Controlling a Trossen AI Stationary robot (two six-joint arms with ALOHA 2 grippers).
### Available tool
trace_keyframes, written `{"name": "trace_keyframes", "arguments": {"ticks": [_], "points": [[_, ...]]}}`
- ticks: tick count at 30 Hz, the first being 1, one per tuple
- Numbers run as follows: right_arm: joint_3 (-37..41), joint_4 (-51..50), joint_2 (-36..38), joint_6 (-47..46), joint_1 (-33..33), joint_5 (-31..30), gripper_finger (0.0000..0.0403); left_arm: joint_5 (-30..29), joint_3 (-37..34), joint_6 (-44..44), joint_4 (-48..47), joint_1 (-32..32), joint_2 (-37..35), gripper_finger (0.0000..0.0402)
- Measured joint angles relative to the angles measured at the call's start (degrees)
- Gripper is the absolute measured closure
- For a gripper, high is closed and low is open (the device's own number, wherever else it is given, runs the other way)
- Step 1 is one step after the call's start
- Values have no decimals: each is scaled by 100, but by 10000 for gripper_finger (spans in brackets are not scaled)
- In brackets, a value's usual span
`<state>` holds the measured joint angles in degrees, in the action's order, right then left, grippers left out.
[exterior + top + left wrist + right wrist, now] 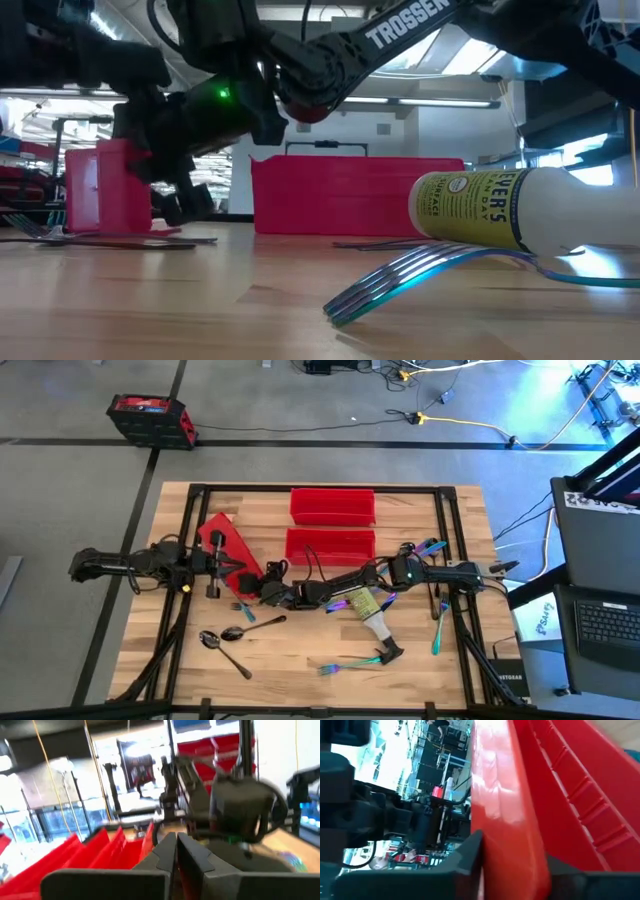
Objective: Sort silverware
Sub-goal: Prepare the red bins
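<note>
Wooden table with black frame carries three red bins; two lie side by side near the far edge at centre, long sides nearly touching. The third red bin sits askew toward the left, tipped up, seen standing on end in the low view. What the bins hold can't be told from these pics; all visible silverware lies loose on the tabletop.

Right gripper, its arm stretched across the table's middle, is clamped on the third red bin's rim, w/ the red wall between its fingers. Left gripper is above the same bin, fingers pressed together, gripping nothing.

Spray bottle w/ yellow label lies on its side right of centre. Iridescent fork rests near it toward the front edge; another fork lies off to the right. Two dark spoons and a small fork lie front-left.

Beyond: grey floor, cables, red-black toolbox, laptop on a side stand at right
</note>
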<state>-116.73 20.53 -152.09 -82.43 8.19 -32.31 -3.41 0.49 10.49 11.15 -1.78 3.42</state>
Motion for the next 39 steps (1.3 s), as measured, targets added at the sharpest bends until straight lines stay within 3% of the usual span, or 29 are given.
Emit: {"name": "trace_keyframes", "arguments": {"ticks": [3, 19, 28, 32, 39], "points": [[-4, 64, 7, -2, 0, -12, 396, -1, 0, 114, 286, 0, 0, 400], [5, 1603, 62, 954, -66, 44, 402, 469, 332, 274, 1190, 0, -2, 400], [27, 1603, 292, 2034, -81, 203, 402, 469, 802, 432, 1184, 0, -2, 400], [23, 886, 775, 2585, -106, 200, 402, 469, 865, 472, 1176, 0, -2, 400], [25, -1234, 1430, 3185, -160, -95, 403, 471, 872, 175, 1186, 0, -2, 400]]}}
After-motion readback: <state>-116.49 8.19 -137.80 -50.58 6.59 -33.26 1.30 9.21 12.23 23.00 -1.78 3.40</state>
